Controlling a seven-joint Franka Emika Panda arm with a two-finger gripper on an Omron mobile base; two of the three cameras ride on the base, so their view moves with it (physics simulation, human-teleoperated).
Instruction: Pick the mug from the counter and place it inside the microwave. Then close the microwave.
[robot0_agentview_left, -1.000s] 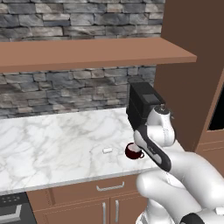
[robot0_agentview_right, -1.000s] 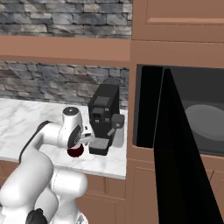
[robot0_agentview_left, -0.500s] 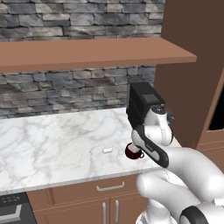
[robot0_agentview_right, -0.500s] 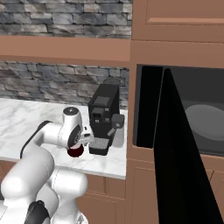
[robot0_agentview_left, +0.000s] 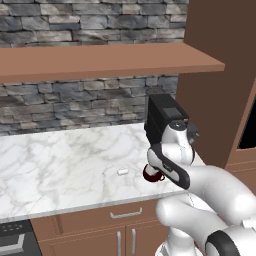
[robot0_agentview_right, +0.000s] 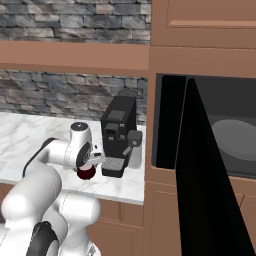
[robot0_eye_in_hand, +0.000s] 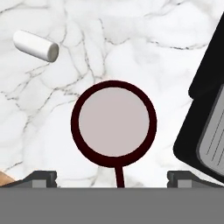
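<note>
The dark red mug (robot0_eye_in_hand: 113, 124) stands upright on the white marble counter (robot0_eye_in_hand: 131, 43), seen from straight above with its pale inside showing and its thin handle pointing to the bottom edge. My gripper (robot0_eye_in_hand: 113, 178) hangs open just above it, one fingertip on each side, touching nothing. From the base, the mug (robot0_agentview_left: 150, 174) (robot0_agentview_right: 86, 173) peeks out under my hand at the counter (robot0_agentview_left: 65, 160) front, beside the coffee machine. The microwave (robot0_agentview_right: 172, 125) is built in on the right, its dark door (robot0_agentview_right: 205, 190) swung wide open and the grey turntable (robot0_agentview_right: 235, 140) visible inside.
A black coffee machine (robot0_agentview_left: 162, 117) (robot0_agentview_right: 119, 132) (robot0_eye_in_hand: 205, 122) stands close to the right of the mug. A small white cylinder (robot0_agentview_left: 122, 172) (robot0_eye_in_hand: 35, 46) lies to its left. A wooden shelf (robot0_agentview_left: 100, 60) runs above the counter.
The arm's lower links have shifted slightly. The hand stays over the mug with its jaws open.
</note>
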